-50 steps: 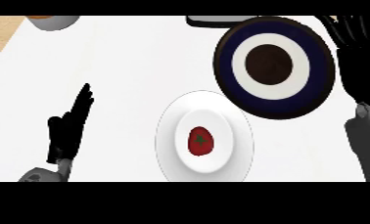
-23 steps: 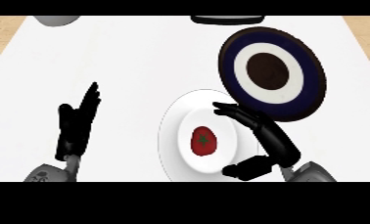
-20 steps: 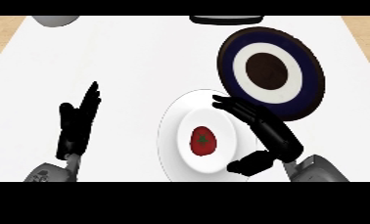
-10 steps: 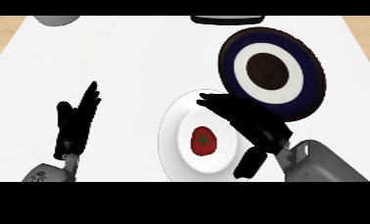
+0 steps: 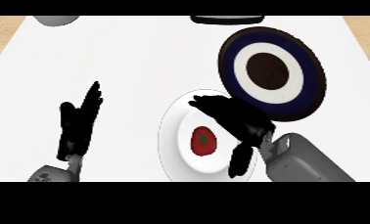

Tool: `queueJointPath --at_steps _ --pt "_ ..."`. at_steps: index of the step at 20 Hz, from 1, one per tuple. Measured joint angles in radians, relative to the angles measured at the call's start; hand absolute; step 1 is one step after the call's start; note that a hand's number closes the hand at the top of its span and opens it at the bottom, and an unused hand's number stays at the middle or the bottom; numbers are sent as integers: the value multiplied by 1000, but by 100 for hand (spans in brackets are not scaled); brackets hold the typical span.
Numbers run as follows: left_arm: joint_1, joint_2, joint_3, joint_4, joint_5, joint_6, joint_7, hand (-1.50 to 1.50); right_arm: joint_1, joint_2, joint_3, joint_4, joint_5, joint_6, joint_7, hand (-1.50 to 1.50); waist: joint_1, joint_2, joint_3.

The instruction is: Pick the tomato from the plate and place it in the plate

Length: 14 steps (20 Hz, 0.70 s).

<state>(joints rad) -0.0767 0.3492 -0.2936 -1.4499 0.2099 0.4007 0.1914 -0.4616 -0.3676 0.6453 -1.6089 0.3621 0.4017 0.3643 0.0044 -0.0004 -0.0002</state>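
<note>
1. White and smooth, the counter fills nearly all we see, with a strip of pale wood showing at its far corners.
2. We see a round white plate near the lower middle, plain and matte, with a red tomato lying on it; the tomato is roundish with a small green star-shaped stem mark.
3. Just beyond it to the right lies a second round plate, dark blue at the rim, with a white ring and a dark brown centre; its edge overlaps the white plate's far side.
4. Our right hand hovers over the white plate, its black fingers together and stretched out beyond and to the right of the tomato, thumb below, holding nothing.
5. Our left hand rests at the lower left, fingers straight and pointing up, well apart from both plates.
6. A grey rounded object and a dark flat one are cut off by the far edge.
</note>
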Motion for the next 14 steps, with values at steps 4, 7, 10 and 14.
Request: queueJointPath --at_steps 4,7,10,14 --pt "0 -23 29 25 -25 -30 -13 0 13 58 -18 49 68 31 -32 -150 -1 0 0" --pt "5 -37 56 32 -38 -58 -19 0 24 104 -34 71 118 56 -45 -150 -1 0 0" --pt "17 -44 81 27 -53 -80 -24 0 66 112 -47 55 160 80 -61 -150 -2 0 0" --pt "21 -78 84 14 -96 -80 -5 0 70 159 -75 116 216 93 -108 -150 -1 0 1"
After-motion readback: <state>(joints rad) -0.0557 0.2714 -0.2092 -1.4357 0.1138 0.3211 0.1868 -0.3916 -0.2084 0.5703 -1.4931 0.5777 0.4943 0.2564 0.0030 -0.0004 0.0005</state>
